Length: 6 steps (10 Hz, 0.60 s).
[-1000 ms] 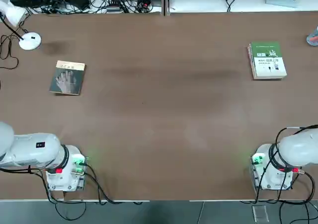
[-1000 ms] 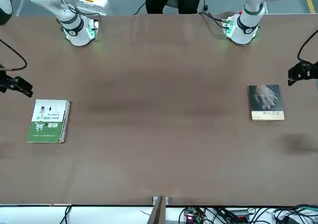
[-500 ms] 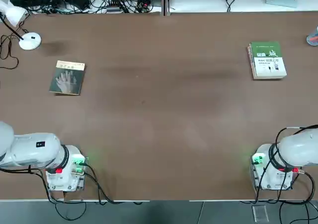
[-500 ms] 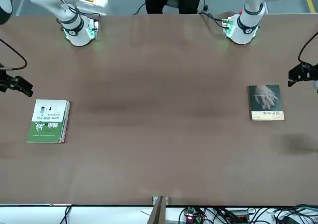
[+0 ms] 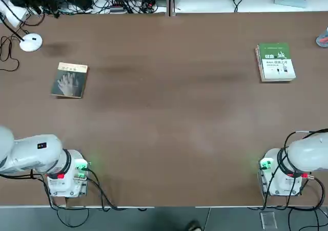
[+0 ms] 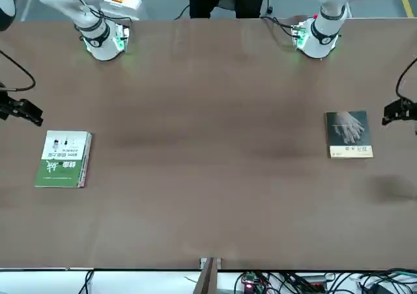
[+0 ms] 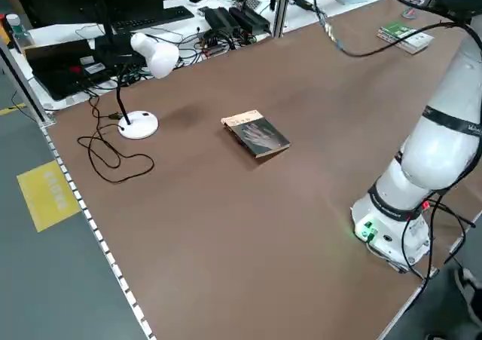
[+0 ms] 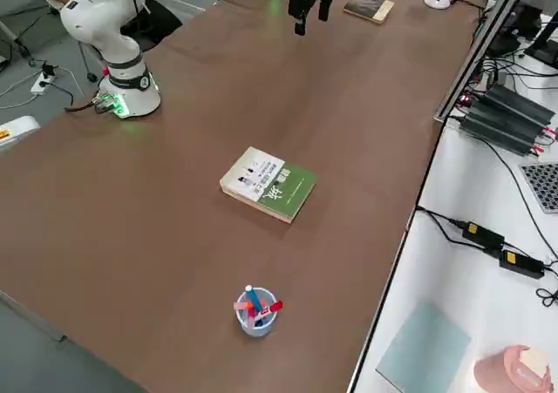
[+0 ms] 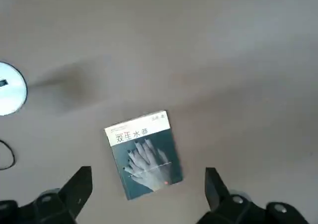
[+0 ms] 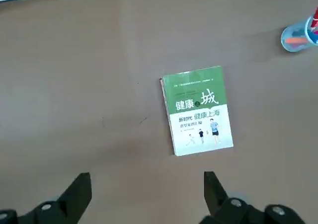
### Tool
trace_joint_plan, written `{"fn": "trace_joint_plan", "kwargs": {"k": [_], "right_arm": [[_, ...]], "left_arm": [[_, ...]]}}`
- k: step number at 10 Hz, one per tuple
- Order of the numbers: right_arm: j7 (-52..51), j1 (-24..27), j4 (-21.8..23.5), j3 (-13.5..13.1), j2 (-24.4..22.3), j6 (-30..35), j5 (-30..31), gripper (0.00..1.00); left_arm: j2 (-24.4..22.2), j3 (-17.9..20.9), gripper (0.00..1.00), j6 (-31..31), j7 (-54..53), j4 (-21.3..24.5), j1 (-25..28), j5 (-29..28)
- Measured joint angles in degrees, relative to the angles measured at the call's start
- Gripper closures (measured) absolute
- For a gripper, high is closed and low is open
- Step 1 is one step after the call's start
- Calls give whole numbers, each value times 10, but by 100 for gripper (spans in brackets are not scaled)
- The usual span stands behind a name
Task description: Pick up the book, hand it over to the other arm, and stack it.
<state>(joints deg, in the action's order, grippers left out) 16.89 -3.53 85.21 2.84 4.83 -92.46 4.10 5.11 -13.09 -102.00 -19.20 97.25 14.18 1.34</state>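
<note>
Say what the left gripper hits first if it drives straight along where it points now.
Probably the book. The left gripper hangs open above it, fingers to either side in the wrist view, nothing between. Depth is unclear; it may meet bare table beside it.

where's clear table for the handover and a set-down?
Widest bare stretch: the table middle, between the book and the green-and-white book, down to both arm bases. Crowded spots: the lamp base and cables beyond the book, the pen cup past the green-and-white book. Left gripper open above the book, right gripper open.
</note>
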Motion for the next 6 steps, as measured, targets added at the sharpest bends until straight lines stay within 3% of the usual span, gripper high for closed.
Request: {"fn": "trace_joint_plan", "kwargs": {"k": [6], "right_arm": [[0, 0, -8, 0, -1, 7, 4, 0]], "left_arm": [[-13, 0, 0, -92, -28, 147, 52, 44]]}}
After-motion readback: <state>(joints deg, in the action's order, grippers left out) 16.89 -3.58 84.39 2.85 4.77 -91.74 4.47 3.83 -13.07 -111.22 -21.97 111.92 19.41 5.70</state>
